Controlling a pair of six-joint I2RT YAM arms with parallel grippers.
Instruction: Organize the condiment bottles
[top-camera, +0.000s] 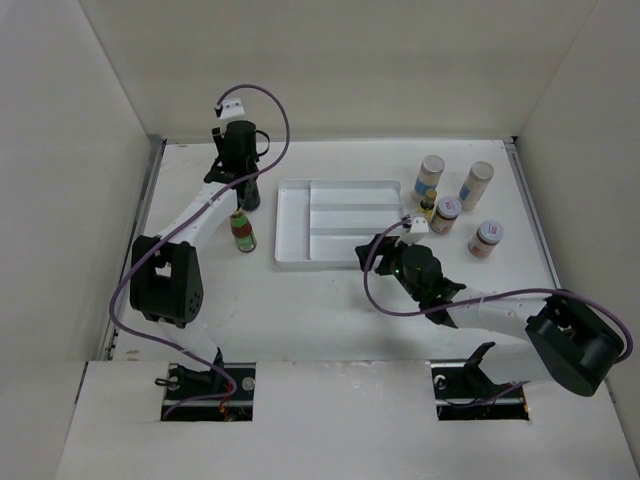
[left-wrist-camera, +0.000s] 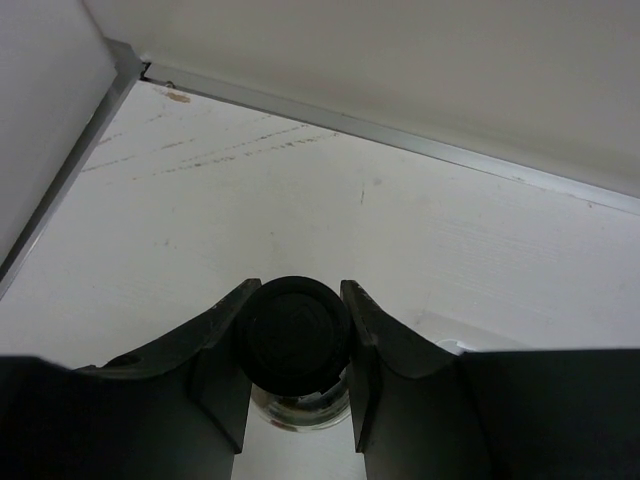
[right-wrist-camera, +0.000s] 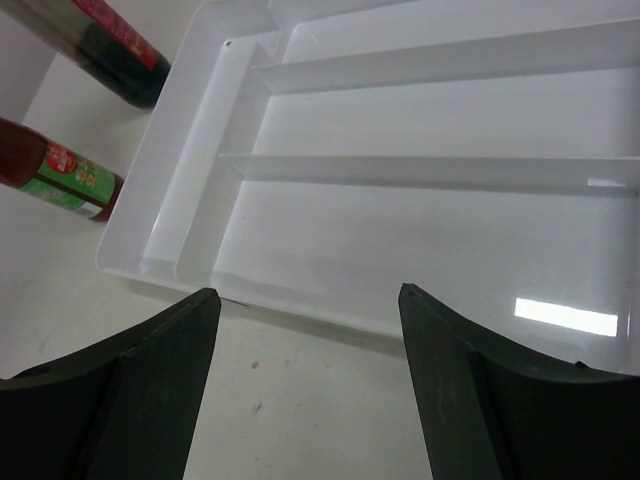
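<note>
My left gripper (top-camera: 244, 176) is shut on the black cap (left-wrist-camera: 295, 335) of the tall clear bottle (top-camera: 249, 196), which stands upright on the table left of the white tray (top-camera: 292, 225). The green-red yellow-capped bottle (top-camera: 242, 230) stands just in front of it and also shows in the right wrist view (right-wrist-camera: 62, 176). My right gripper (top-camera: 372, 250) is open and empty at the tray's near right corner, with its gripper (right-wrist-camera: 305, 300) facing the tray's front rim (right-wrist-camera: 300, 300). Two white shakers (top-camera: 430, 175) (top-camera: 476, 184), a small amber bottle (top-camera: 427, 204) and two short jars (top-camera: 445, 214) (top-camera: 486, 238) stand right of the tray.
The tray has several long compartments, with nothing in them. White walls close the table at the back and both sides; the left gripper is near the back left corner (left-wrist-camera: 145, 72). Purple cables loop over both arms.
</note>
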